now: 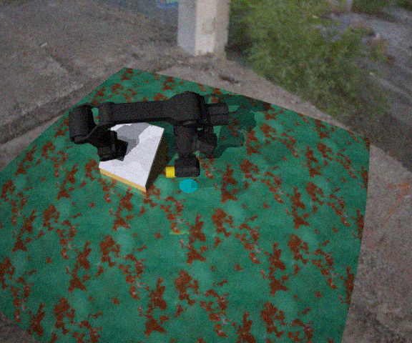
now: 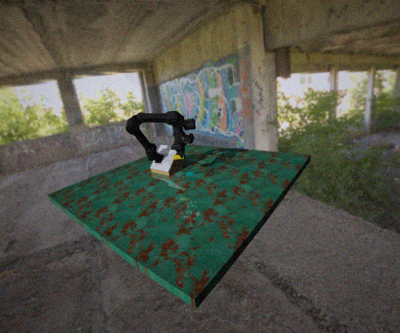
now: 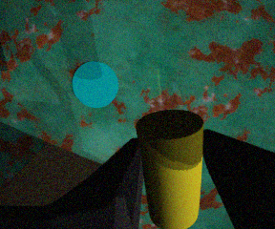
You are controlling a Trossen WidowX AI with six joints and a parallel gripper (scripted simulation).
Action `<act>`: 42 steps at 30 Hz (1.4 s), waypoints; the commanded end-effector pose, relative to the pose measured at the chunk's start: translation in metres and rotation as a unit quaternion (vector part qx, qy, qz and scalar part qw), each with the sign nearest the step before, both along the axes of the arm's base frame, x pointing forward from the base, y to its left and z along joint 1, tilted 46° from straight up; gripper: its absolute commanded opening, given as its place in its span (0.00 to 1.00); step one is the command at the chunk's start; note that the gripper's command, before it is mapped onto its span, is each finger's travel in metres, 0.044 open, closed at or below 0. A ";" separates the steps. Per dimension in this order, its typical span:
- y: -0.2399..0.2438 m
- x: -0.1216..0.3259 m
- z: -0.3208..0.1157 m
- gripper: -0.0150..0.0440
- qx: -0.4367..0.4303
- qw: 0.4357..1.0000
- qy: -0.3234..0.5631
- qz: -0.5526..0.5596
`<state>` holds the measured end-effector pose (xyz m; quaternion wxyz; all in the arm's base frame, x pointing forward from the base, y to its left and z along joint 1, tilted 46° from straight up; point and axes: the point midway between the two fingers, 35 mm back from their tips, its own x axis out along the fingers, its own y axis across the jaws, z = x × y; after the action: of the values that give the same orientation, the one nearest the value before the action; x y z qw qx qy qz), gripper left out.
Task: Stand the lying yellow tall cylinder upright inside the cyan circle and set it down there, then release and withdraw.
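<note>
One arm (image 1: pixel 139 111) (image 2: pixel 157 117), one gripper (image 1: pixel 187 166) (image 3: pixel 170 141), one cylinder (image 1: pixel 170 171) (image 2: pixel 178 157) (image 3: pixel 176 191), one circle (image 1: pixel 188 185) (image 2: pixel 189 173) (image 3: pixel 95 84), one white-topped block (image 1: pixel 139 166) (image 2: pixel 162 167) and one green, rust-blotched table (image 1: pixel 206 276) (image 2: pixel 157 222) (image 3: pixel 142 29) make up the count, each kind numbering a single piece.

Saw a plain yellow tall cylinder (image 1: pixel 170 171) (image 2: pixel 178 157) (image 3: pixel 175 186) clamped in the gripper (image 1: pixel 187 166) (image 2: pixel 179 152) (image 3: pixel 170 141), raised above the counter (image 1: pixel 206 258) (image 2: pixel 178 229) (image 3: pixel 137 43) and tipped over, its long axis close to level. Showed a flat round end, dark with shade, and a brighter side. Found the flat, solid cyan circle (image 1: pixel 188 185) (image 2: pixel 189 173) (image 3: pixel 95 85) on the counter, apart from the cylinder, partly shaded at one edge.
</note>
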<state>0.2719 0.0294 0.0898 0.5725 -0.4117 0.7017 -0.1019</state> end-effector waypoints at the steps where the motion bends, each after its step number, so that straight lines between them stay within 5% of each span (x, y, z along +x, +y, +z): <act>1: 0.007 -0.001 -0.006 0.43 0.002 0.998 0.040 0.040; 42: 0.056 -0.022 -0.048 0.43 -0.002 0.862 0.359 0.359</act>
<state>0.2508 0.0834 0.0434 0.2854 -0.6412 0.6656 0.2538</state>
